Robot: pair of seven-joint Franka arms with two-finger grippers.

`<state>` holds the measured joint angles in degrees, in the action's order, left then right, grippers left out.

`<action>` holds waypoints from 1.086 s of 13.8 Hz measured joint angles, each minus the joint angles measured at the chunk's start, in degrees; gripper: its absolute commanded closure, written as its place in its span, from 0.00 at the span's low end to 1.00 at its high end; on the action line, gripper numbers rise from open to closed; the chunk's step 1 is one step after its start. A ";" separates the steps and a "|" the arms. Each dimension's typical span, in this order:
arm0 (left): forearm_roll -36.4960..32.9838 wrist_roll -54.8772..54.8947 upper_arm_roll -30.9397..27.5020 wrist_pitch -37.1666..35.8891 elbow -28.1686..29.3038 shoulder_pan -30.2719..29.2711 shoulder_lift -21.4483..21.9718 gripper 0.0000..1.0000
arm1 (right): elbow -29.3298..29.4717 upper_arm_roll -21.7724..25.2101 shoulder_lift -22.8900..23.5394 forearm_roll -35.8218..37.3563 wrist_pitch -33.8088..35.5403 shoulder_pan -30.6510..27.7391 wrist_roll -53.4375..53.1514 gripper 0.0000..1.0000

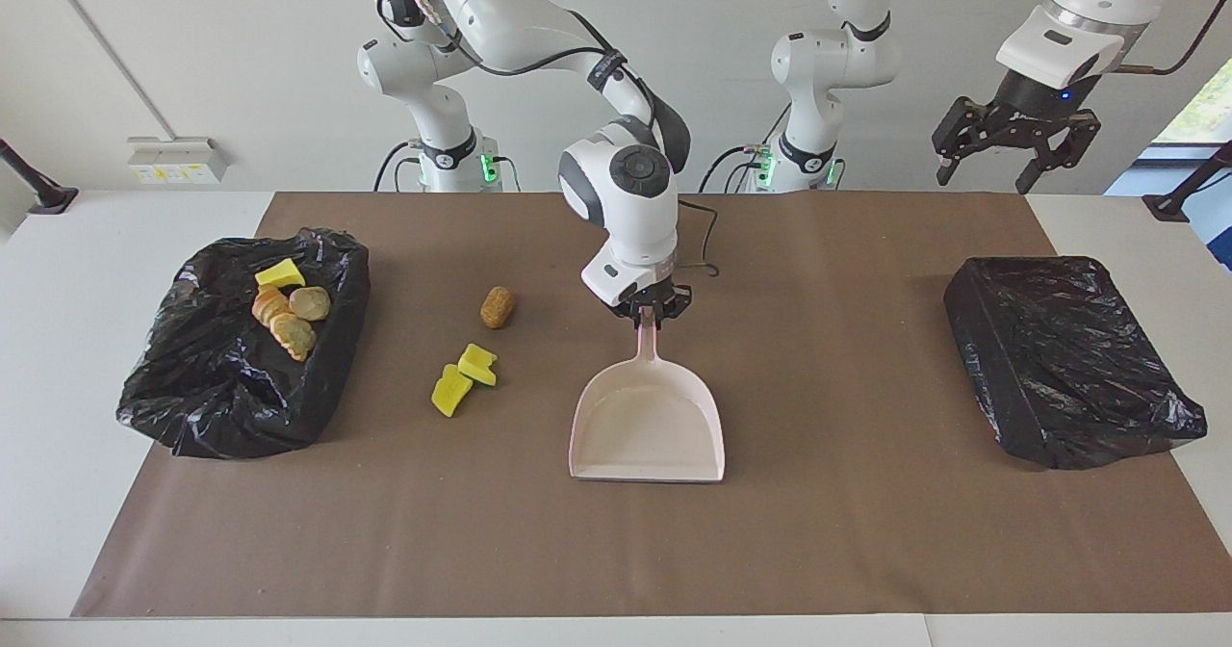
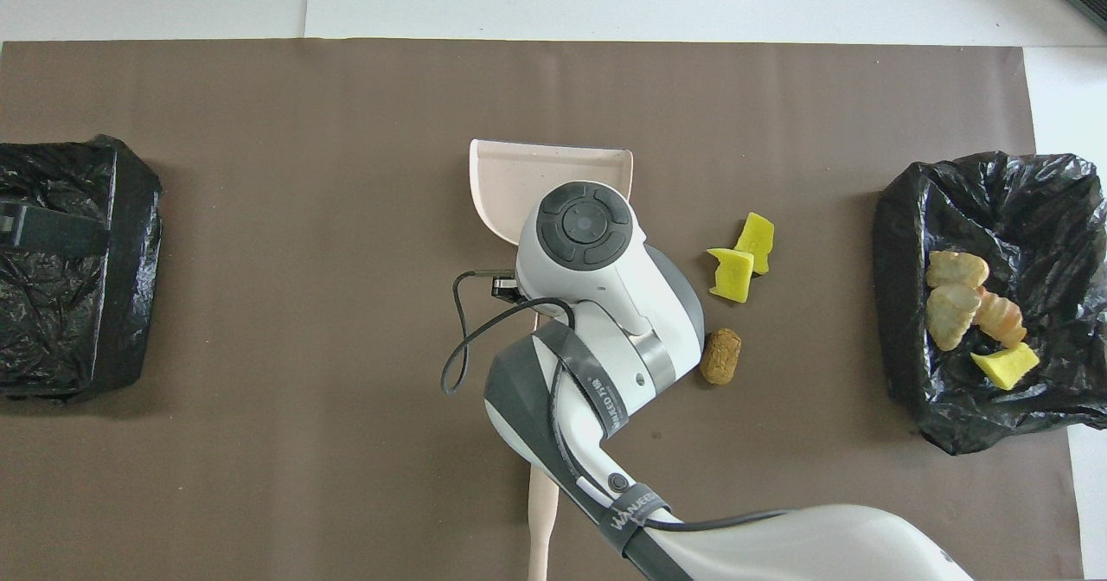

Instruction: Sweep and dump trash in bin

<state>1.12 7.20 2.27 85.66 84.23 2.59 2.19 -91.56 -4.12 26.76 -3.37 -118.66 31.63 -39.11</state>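
The trash still loose on the brown table mat is a pair of bright yellow sponge chunks [image 1: 464,376] lying touching each other, and one tan-brown bread-like lump [image 1: 497,306] a little nearer to the robots. More scraps, a yellow sponge piece and several tan lumps [image 1: 287,312], already lie in the open bin lined with a crinkled black plastic bag [image 1: 241,397] at the right arm's end of the table.

By the look of them, the sponge chunks are very light, soft and springy, so they should slide or tumble under a gentle push and may bounce off a hard edge. The lump looks rounded and light and could roll away. None seems fragile. They are better swept than pinched, pushed from the side away from the pan's open lip.

The pale pink plastic dustpan [image 1: 647,426] sits with its lip flat on the mat, well apart from the scraps, toward the middle of the table. It looks stiff and light, and its slim handle is the natural place to hold it. The right gripper [image 1: 652,310] is clamped on the top of that handle.

The pale pink brush [image 2: 543,512] lies near the robots, mostly hidden under the right arm.

The left gripper [image 1: 1012,151] waits with its fingers spread and empty, high over the second black-bagged bin [image 1: 1068,358].
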 measured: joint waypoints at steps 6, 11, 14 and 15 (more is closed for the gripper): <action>0.02 0.00 0.94 0.20 0.00 0.05 0.03 0.00 | 1.22 0.12 -2.86 -0.03 7.71 -0.36 0.00 0.00; 0.02 0.00 1.94 3.82 0.00 1.72 -0.26 0.00 | -3.46 0.05 -12.10 -0.59 17.07 -0.23 0.00 0.00; 0.03 -0.58 2.13 7.25 0.06 6.33 -2.47 0.00 | -11.32 -0.18 -19.30 -4.43 17.39 1.76 0.00 0.00; 0.02 -1.73 2.20 8.43 0.10 8.40 -3.65 0.00 | -14.38 -0.23 -21.38 -5.61 16.71 3.14 -0.23 0.00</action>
<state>1.14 5.47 4.47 94.10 84.34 10.99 -1.46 -105.94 -4.35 5.38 -8.98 -101.96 34.77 -39.34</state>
